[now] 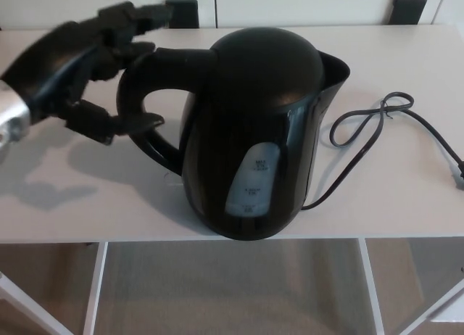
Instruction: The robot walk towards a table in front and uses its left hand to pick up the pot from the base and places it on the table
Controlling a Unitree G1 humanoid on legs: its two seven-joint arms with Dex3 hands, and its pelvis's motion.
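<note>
A black electric kettle, the pot (pixel 254 132), stands on the white table (pixel 406 183) near its front edge, spout to the right and loop handle (pixel 141 96) to the left. Its base is hidden under it; only the black cord (pixel 362 132) shows. My left hand (pixel 90 67) reaches in from the upper left, open, with its fingers (pixel 134 19) above the handle's top and its thumb (pixel 119 123) at the handle's opening. The fingers are spread around the handle, not closed on it. My right hand is out of sight.
The cord loops across the table's right side and runs off the right edge. Two small dark blocks show at the table's far edge. Below the front edge are white table legs (pixel 94 284) and grey floor.
</note>
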